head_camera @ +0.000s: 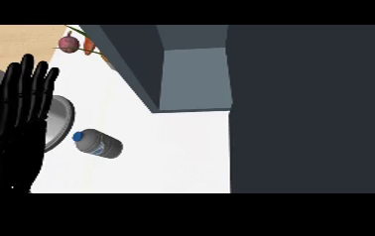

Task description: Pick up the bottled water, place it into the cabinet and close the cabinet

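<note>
White worktop (176, 150), with the dark open cabinet (194, 76) at its far edge. Bottled water (98, 144) standing upright near the worktop's left edge, blue cap up, beside a grey plate (62, 118). Left hand (26, 111) resting at the left edge, fingers straight and spread upward, holding nothing. Radish (68, 43) and carrot (89, 46) at the far left corner.

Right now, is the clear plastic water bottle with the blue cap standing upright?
Yes, the clear plastic water bottle with the blue cap stands upright on the white counter.
</note>
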You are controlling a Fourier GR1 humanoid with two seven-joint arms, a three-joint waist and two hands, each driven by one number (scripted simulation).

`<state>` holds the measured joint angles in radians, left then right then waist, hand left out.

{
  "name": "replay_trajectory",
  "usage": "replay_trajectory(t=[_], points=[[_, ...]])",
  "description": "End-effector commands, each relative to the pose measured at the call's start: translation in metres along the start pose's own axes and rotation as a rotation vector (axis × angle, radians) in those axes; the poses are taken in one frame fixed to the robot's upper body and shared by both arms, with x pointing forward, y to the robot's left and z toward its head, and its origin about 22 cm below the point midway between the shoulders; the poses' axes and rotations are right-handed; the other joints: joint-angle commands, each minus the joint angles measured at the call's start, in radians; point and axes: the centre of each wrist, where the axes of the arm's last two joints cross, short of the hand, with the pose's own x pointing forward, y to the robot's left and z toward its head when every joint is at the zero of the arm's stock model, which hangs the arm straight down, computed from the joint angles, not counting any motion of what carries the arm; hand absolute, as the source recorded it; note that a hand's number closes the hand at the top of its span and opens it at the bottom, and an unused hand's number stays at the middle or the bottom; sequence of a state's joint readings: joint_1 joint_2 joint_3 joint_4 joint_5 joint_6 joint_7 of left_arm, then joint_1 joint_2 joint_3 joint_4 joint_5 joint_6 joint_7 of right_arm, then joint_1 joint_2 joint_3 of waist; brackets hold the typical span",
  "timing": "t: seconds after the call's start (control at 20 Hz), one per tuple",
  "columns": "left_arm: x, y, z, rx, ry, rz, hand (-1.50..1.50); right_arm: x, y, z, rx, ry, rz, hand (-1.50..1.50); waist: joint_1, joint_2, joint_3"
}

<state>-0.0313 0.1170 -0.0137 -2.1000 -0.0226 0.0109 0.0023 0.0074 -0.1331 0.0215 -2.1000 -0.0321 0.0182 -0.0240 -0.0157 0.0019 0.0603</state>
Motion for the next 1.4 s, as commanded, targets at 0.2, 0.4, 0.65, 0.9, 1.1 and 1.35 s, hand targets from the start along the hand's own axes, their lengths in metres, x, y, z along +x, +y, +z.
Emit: replay_trajectory(t=[0.2,0.4,0.65,0.9,1.1,1.35], points=[[0.015,-0.014,0.006,-0.553,-0.077,0.356,-1.50,0.000,-0.005,0.016,-0.064,0.048,-0.013,-1.50,-0.014,-0.010,-0.065],[-0.012,-0.024,0.044,-0.766,0.184,0.601,-1.50,-0.005,0.011,0.029,0.060,0.181,-0.204,-1.50,-0.005,-0.002,-0.064],[0.011,0.029,0.064,-0.848,0.254,0.683,-1.50,0.035,0.000,0.048,0.079,0.183,-0.215,-1.50,0.015,-0.014,-0.063],[0.027,0.092,0.063,-0.883,0.254,0.699,-1.50,0.057,-0.018,0.066,0.068,0.204,-0.228,-1.50,0.019,-0.010,-0.061],[0.048,0.133,0.052,-0.880,0.285,0.679,-1.50,0.079,-0.018,0.075,0.057,0.201,-0.221,-1.50,0.019,-0.011,-0.060],[0.056,0.160,0.065,-0.866,0.272,0.696,-1.50,0.093,-0.020,0.079,0.061,0.214,-0.224,-1.50,0.026,-0.013,-0.060]])
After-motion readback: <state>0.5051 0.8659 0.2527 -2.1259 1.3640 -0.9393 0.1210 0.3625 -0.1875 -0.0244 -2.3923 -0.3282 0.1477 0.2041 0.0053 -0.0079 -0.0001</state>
